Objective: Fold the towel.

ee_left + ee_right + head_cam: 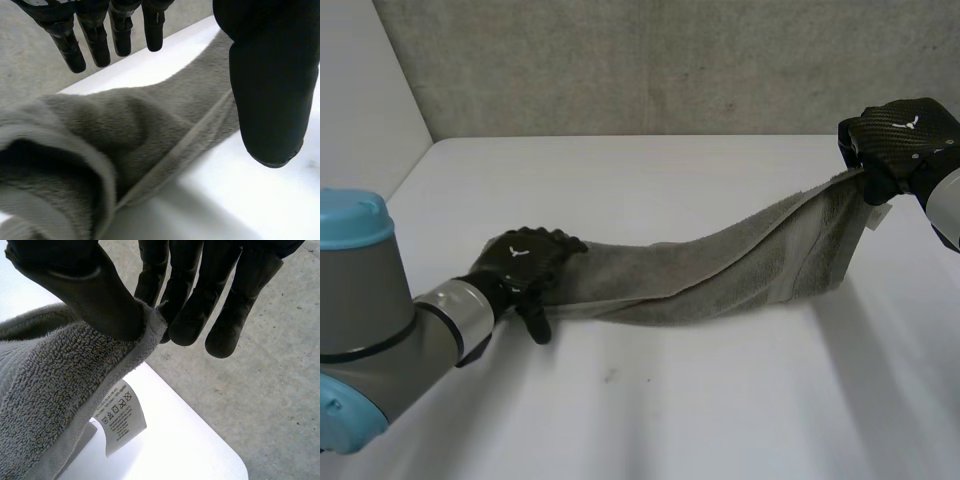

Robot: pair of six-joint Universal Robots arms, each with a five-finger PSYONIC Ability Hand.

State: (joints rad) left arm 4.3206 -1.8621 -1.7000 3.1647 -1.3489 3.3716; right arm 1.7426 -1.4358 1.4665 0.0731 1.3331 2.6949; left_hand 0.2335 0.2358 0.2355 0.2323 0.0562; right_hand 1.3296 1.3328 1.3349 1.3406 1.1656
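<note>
Nearest the camera, the left arm (380,310) is seen reaching in over the white tabletop (700,410). The left hand (525,262) is moved above one end of the grey towel (740,265). In the left wrist view its fingers (70,45) are held straight above the bunched cloth. The left thumb (270,95) is set off to one side, over the tabletop beside the towel, and nothing is pinched between thumb and fingers.

In the head view the very end of the towel is hidden under the palm. It is not pressed down by the hand.

From there the towel is drawn out as a long, loosely doubled band. Its middle is rested on the tabletop and its far end is lifted clear of it. That far corner is held by the right hand (900,140). In the right wrist view the hem is clamped between the right thumb (95,295) and the fingertips. A white care label (120,420) is hung from the towel's edge just below the pinch. Farthest off, a grey wall (670,60) is seen.
</note>
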